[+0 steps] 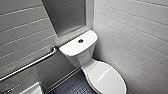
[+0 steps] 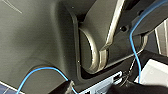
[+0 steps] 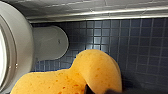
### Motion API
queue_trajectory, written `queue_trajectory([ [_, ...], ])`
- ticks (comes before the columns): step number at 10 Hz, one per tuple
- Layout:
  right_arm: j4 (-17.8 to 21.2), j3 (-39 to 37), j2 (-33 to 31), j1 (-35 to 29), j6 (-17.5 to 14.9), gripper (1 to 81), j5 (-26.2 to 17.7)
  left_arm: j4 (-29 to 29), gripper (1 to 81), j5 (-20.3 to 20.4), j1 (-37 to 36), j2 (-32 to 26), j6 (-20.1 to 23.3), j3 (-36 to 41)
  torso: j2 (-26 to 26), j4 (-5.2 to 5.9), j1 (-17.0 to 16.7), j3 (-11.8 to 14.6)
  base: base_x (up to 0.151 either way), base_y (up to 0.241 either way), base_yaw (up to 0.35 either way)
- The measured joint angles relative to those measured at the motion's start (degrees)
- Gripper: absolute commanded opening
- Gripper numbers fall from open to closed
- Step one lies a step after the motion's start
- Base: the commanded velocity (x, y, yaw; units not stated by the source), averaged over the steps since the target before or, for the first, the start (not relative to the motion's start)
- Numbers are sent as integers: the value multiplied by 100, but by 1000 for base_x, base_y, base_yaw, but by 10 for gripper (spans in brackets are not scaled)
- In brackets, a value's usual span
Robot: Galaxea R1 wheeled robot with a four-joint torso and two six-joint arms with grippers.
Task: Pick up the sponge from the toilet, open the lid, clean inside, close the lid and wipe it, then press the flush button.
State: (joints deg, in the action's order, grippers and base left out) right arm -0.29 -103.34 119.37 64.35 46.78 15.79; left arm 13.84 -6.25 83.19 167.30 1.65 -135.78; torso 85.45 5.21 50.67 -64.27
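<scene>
Clearly right fingers (image 3: 88, 90) pinch the sponge (image 3: 95, 70) over blue tiles (image 3: 140, 50), beside the toilet (image 3: 50, 42).

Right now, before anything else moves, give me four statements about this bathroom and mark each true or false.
1. The lid is down over the bowl. True.
2. The sponge lies on the tank. False: the tank top carries the flush button and no sponge. The sponge is bent double close to the right wrist camera, above the floor.
3. The floor is laid with small dark blue tiles. True.
4. The grab bar is mounted to the right of the toilet. False: in the head view it is on the wall to the toilet's left.
</scene>
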Motion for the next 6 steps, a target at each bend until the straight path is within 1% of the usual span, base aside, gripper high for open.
queue_trajectory([
  [1,-1,41,-2,229,-4,10,155,13,811,0,0,0,-2,2,0,0,0,0,0,0,0],
  [3,-37,161,-22,489,-22,10,282,101,811,-2,0,21,-2,0,0,0,0,0,0,0,0],
  [6,-251,199,-30,1048,-23,10,634,143,811,0,0,65,-2,4,0,0,0,0,0,0,0],
])
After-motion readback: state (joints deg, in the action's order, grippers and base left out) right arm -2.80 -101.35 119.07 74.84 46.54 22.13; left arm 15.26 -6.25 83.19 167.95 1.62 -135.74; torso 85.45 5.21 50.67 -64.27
